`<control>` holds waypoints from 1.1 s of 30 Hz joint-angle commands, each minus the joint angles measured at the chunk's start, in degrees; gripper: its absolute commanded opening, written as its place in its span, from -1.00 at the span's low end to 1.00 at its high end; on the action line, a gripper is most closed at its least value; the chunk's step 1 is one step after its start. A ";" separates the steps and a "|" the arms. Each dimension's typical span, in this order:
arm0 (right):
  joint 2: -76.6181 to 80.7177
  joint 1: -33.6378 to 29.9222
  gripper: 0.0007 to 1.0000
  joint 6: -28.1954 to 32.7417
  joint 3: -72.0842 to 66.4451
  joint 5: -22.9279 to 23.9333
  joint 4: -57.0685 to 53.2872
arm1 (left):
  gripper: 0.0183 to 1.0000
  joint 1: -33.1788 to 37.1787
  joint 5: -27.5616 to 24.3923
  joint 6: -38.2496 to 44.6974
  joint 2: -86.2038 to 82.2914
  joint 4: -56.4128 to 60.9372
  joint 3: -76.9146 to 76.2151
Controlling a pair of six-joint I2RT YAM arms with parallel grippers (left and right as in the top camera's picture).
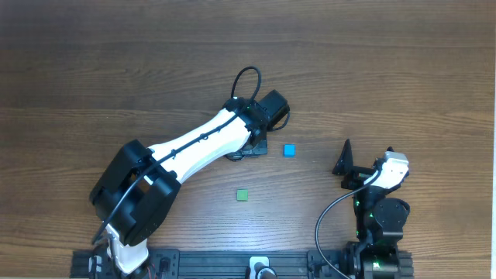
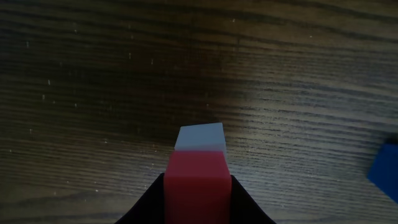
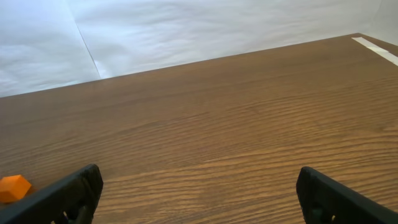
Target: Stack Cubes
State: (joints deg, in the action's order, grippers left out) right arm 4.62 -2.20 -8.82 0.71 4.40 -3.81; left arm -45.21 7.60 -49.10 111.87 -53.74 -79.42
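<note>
Cubes, five in all, on a dark wood-grain counter (image 1: 116,62).

1. Red cube (image 2: 198,194): clamped between the two fingers of the left tool (image 2: 198,183), one finger pressed to each side.
2. White cube (image 2: 200,137): directly past the red cube along the tool's line, its edge meeting the red one's. Whether the red cube rests on it or hangs just clear cannot be told.
3. Blue cube (image 1: 289,149): flat on the counter, just to the right of the wrist of the left arm (image 1: 194,143) in the top view, apart from the other cubes.
4. Green cube (image 1: 242,195): alone on the counter, nearer the arm bases than the blue cube, between the two arms.
5. Orange cube (image 3: 13,188): on the counter near one finger of the right tool (image 3: 198,177), not touching it.

Left arm: white, stretched from its base at lower left to the counter's middle, with a black cable (image 1: 246,77) looping above the wrist.

Right tool: fingers spread wide, nothing between them, bare counter ahead.

Right arm (image 1: 380,201): folded close to its base at lower right, well apart from the blue and green cubes.

White backdrop (image 3: 186,37): along the counter's far edge in the right wrist view.
</note>
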 commanded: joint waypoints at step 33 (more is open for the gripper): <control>-0.15 0.00 0.98 0.09 -0.39 -0.31 -0.07 | -0.40 -0.13 1.05 -0.90 0.70 1.57 -0.46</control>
State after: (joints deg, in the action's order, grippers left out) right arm 4.62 -2.20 -8.75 0.71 4.40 -3.81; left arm -45.21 7.97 -49.15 111.90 -52.25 -79.42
